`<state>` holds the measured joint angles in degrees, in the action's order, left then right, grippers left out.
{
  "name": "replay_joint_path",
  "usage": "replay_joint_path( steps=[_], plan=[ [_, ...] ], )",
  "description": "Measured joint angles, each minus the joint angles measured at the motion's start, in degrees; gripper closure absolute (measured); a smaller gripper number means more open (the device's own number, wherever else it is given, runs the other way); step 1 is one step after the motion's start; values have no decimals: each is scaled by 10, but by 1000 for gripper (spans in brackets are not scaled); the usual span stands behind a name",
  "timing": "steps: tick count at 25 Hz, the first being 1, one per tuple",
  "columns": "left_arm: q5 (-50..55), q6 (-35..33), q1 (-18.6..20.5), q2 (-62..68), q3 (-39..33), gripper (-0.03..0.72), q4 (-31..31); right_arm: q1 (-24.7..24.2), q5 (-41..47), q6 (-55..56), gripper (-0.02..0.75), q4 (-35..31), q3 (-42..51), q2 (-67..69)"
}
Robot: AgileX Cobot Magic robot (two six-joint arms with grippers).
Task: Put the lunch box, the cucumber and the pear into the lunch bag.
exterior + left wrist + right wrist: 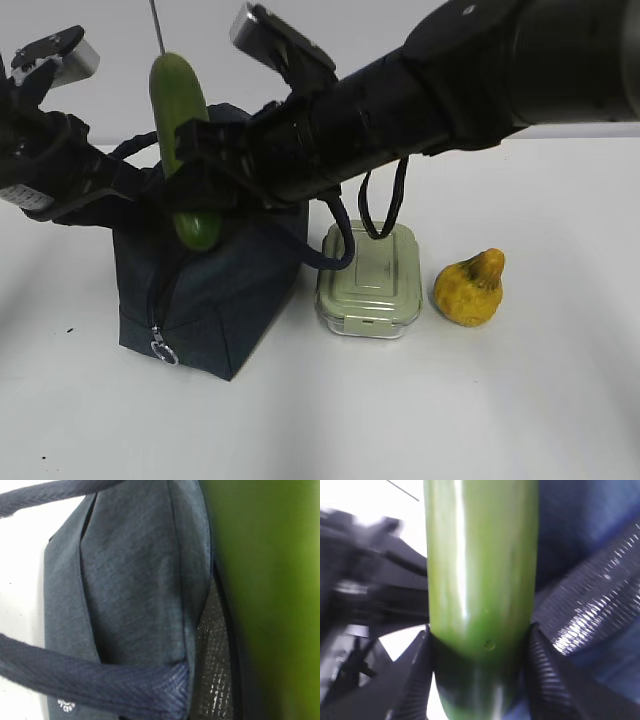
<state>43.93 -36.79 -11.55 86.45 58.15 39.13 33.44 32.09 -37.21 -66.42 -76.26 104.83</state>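
Clamped on both sides of the cucumber (pixel 480 580), the jaws of the right gripper (pixel 480 675) hold it nearly upright above the lunch bag (pixel 210 300), its lower tip hanging at the bag's open top. Whether the left gripper is apart or together cannot be told: the left wrist view shows no jaws, only navy fabric, a strip of silvery lining (pixel 215 655) and the blurred green cucumber (pixel 270 600) close beside it.

In the exterior view the right arm (pixel 420 90) reaches across from the upper right, over to the bag, while the left arm (pixel 50 160) sits at the bag's upper left edge. The lunch bag stands on the white table (pixel 450 420), left of centre, its zipper (pixel 160 300) running down the front corner to a metal ring pull (pixel 163 351). One looped handle (pixel 340 245) droops toward the lunch box (pixel 370 280), which rests just beside the bag on its right, pale green lid clipped on. The pear (pixel 470 288) sits on the table near the box, to its right, not touching it.
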Motion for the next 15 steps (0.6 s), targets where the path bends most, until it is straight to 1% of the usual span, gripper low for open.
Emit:
replay_joint_path(
  steps=[3,5,11,13,15],
  plan=[
    [0,0,0,0,0,706,0,0,-9,10,358,30,0,19],
    [0,0,0,-1,0,706,0,0,-12,35,358,68,-1,21],
    [-4,0,0,-10,0,706,1,-4,-13,161,358,218,-3,22],
    [-4,0,0,-10,0,706,1,-5,-10,176,356,236,-3,23],
    [-5,0,0,-10,0,706,2,-5,-7,178,330,243,-4,23]
  ],
)
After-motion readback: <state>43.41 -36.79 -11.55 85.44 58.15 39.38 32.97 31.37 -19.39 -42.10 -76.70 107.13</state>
